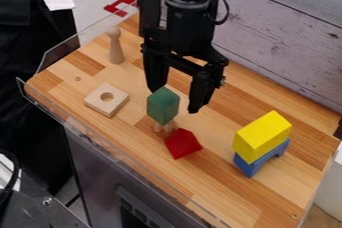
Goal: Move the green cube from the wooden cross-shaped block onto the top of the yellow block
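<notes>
Yellow block (pixel 262 136) on blue arch (pixel 262 159): well outboard of my fingers (pixel 199 92), which stand spread, released. Green block (pixel 163 105): at their tips, on small wooden supports (pixel 163 126); off-centre contact may topple it onto red block (pixel 182 143).

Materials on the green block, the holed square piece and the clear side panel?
Green block: probably painted wood, low sheen; even opaque colour hides any grain, so plastic isn't ruled out.
Holed square piece: looks like bare wood, matte; pale tan, no coat visible.
Clear side panel: likely acrylic, smooth; see-through with bright edges, though glass is possible.
</notes>
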`<action>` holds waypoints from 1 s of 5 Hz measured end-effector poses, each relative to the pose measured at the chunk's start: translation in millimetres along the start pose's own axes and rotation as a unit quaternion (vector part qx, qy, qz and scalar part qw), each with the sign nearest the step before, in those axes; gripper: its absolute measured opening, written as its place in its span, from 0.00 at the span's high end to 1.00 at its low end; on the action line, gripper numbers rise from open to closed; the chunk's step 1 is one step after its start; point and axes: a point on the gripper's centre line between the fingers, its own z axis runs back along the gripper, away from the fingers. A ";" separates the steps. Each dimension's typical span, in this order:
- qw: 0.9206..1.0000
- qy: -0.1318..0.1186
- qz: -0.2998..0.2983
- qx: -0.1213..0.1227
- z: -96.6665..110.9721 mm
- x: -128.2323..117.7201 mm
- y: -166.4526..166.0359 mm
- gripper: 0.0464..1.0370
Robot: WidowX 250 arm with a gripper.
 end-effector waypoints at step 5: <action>0.998 -0.016 0.045 -0.041 5.9 4.2 32.8 0.04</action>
